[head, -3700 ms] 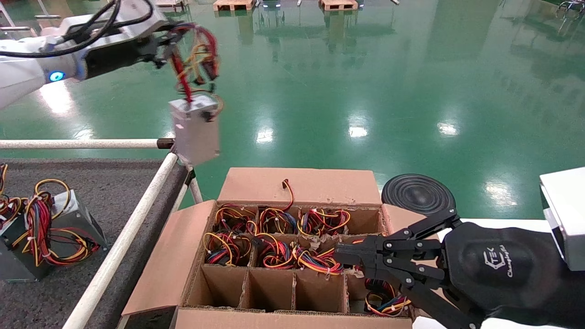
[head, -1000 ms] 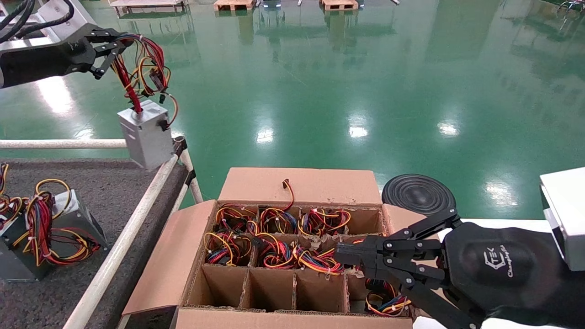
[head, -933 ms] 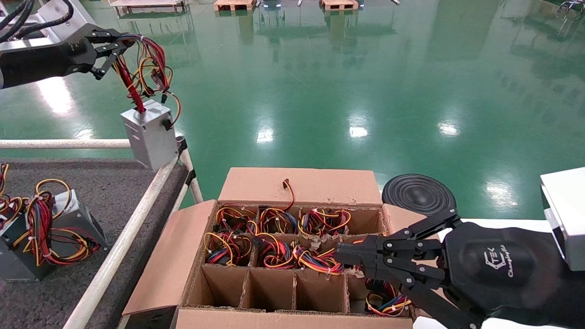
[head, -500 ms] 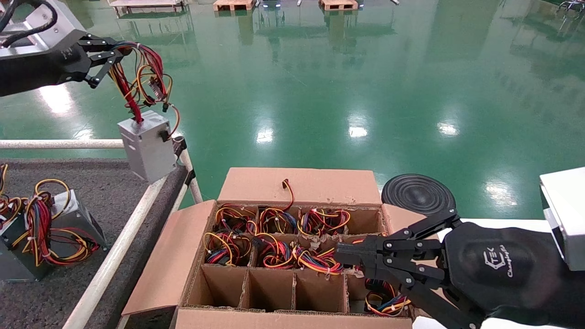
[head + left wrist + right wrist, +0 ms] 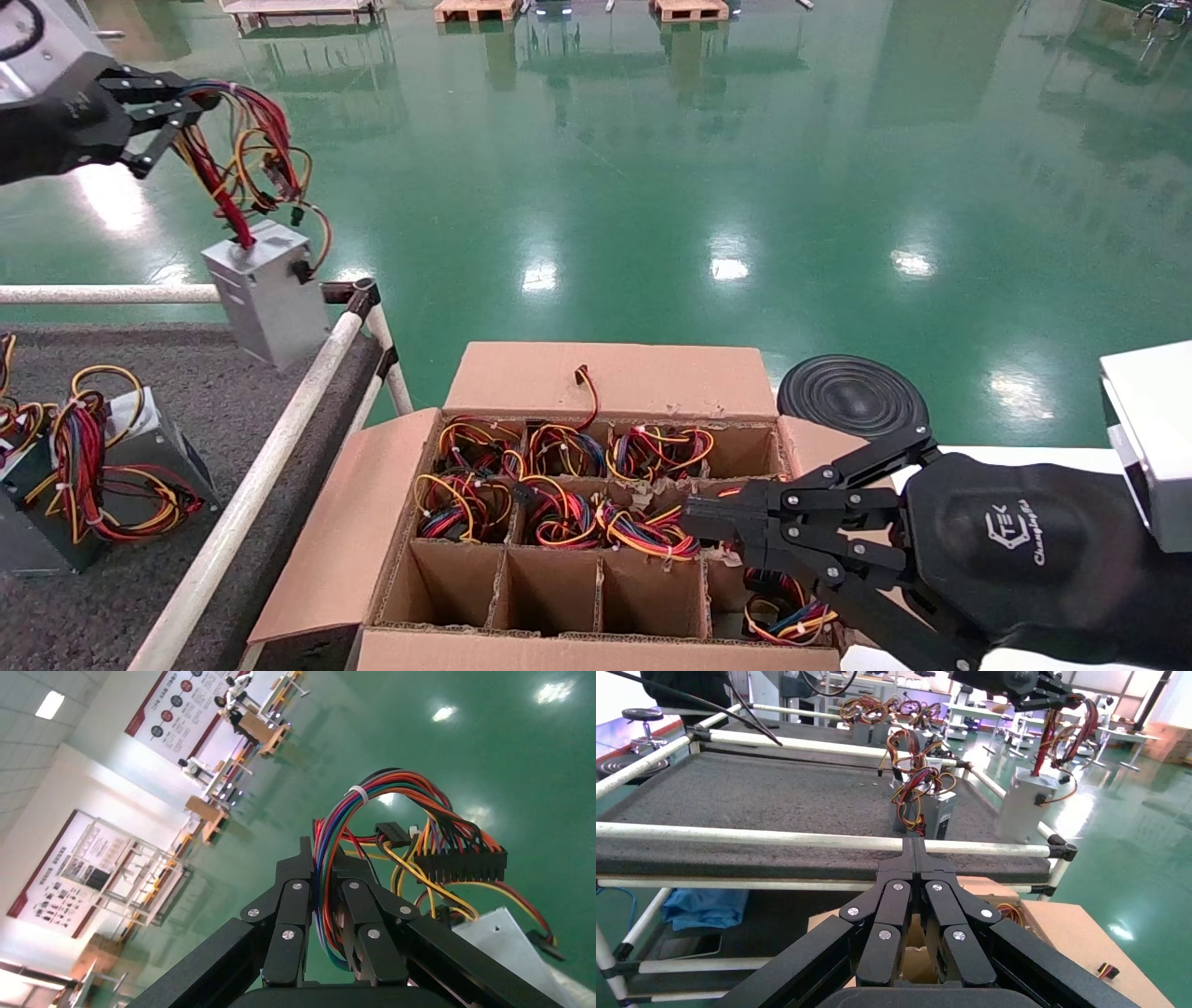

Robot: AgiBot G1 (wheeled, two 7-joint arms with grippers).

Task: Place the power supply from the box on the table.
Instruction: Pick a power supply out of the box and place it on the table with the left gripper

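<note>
Left gripper [image 5: 182, 116] pinched tight on the wire bundle [image 5: 330, 874], strands running up between its fingers [image 5: 288, 910]. Power supply [image 5: 265, 294] dangles below the fingertips by its wires, clear of the surface, just over the white rail corner [image 5: 358, 298] of the table [image 5: 214, 391]. Held by the harness, probably because the cells leave only wires reachable. An earlier-style unit [image 5: 88, 485] sits on the felt, well apart. Right gripper [image 5: 694, 522] idle, fingers together and empty, over the box [image 5: 596, 382], whose back cells hold more supplies.
</note>
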